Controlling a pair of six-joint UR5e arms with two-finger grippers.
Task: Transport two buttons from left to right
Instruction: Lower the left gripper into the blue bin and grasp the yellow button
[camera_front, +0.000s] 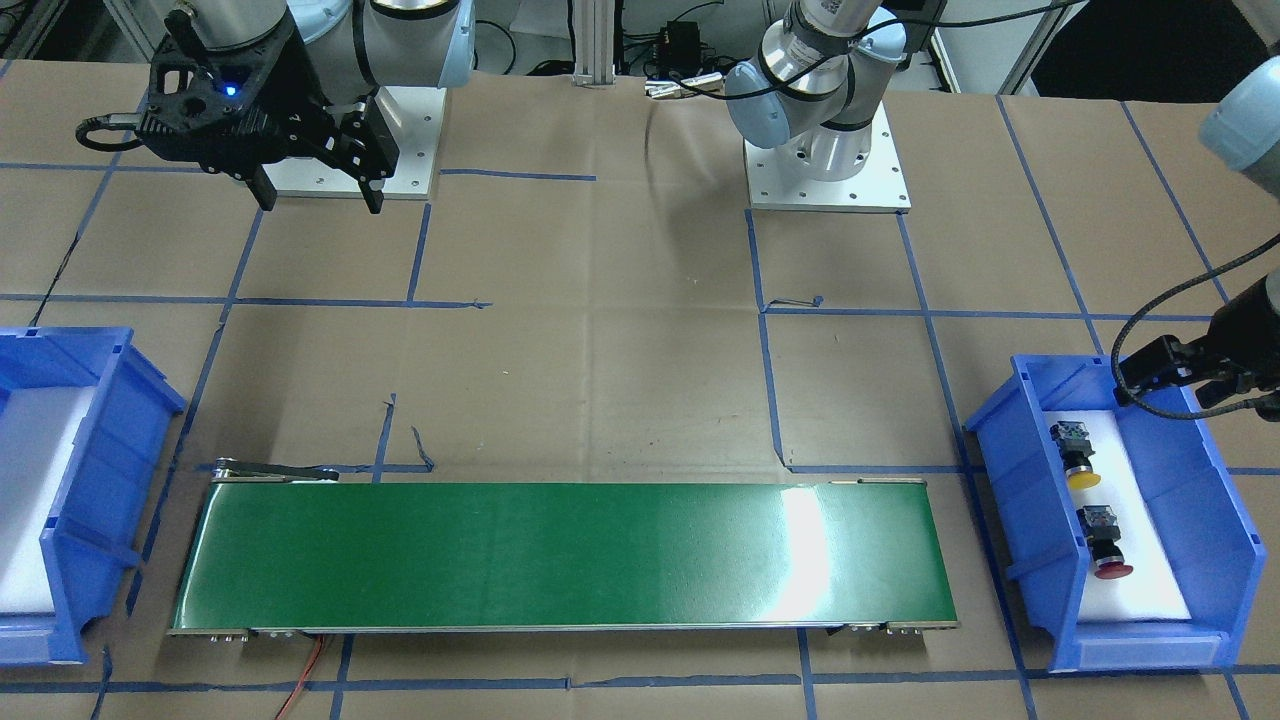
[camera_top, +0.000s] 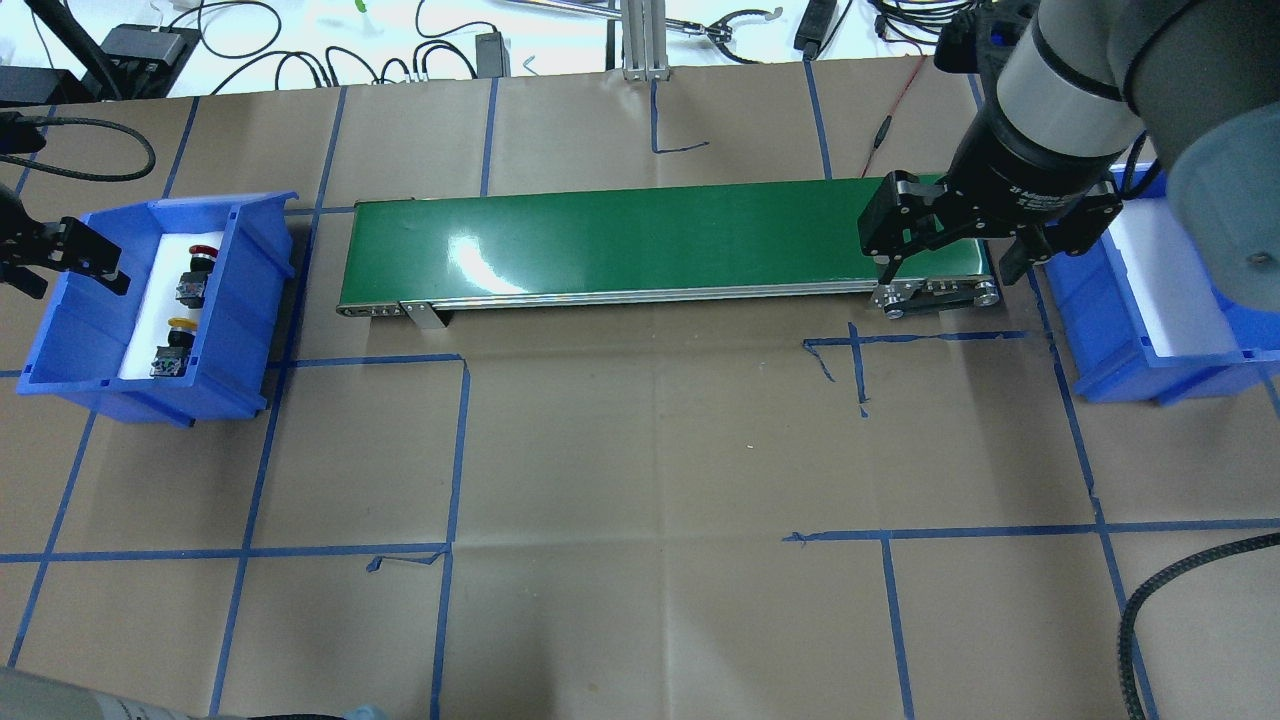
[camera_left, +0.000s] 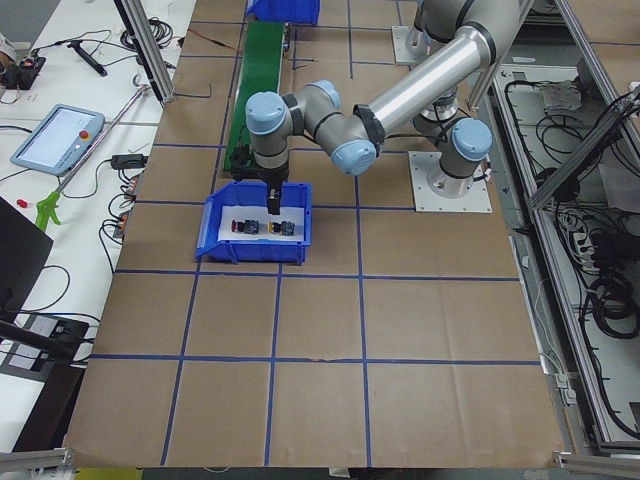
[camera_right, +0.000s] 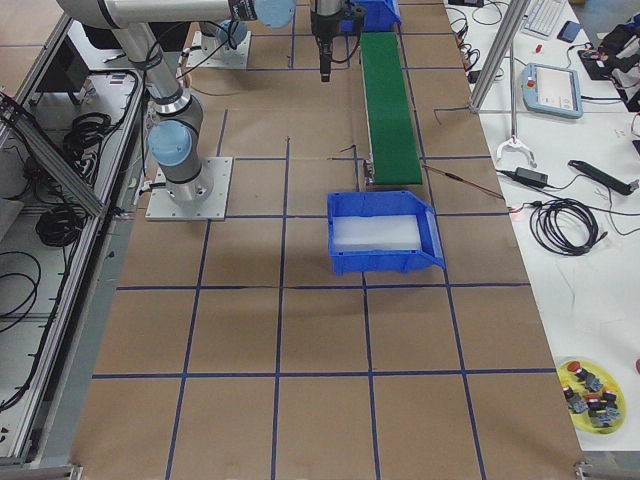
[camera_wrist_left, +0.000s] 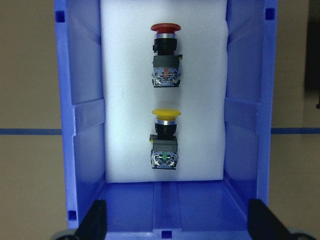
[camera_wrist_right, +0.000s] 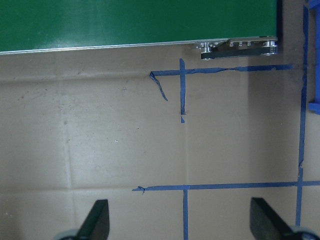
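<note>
The two buttons lie on white foam in the left blue bin (camera_top: 250, 290). The yellow button (camera_wrist_left: 165, 140) (camera_top: 172, 345) (camera_front: 1075, 455) is nearer the robot. The red button (camera_wrist_left: 165, 55) (camera_top: 197, 265) (camera_front: 1103, 543) is farther. Both caps point away from the robot. My left gripper (camera_wrist_left: 177, 225) (camera_top: 65, 265) (camera_front: 1180, 385) hovers open and empty above the bin's near end, short of the yellow button. My right gripper (camera_top: 945, 275) (camera_front: 320, 200) (camera_wrist_right: 180, 225) is open and empty, high above the table near the belt's right end.
A green conveyor belt (camera_top: 650, 240) (camera_front: 560, 555) runs between the bins. The right blue bin (camera_top: 1100, 300) (camera_right: 385, 262) holds only white foam. Blue tape lines cross the brown table. A yellow dish of spare buttons (camera_right: 592, 398) sits off the table.
</note>
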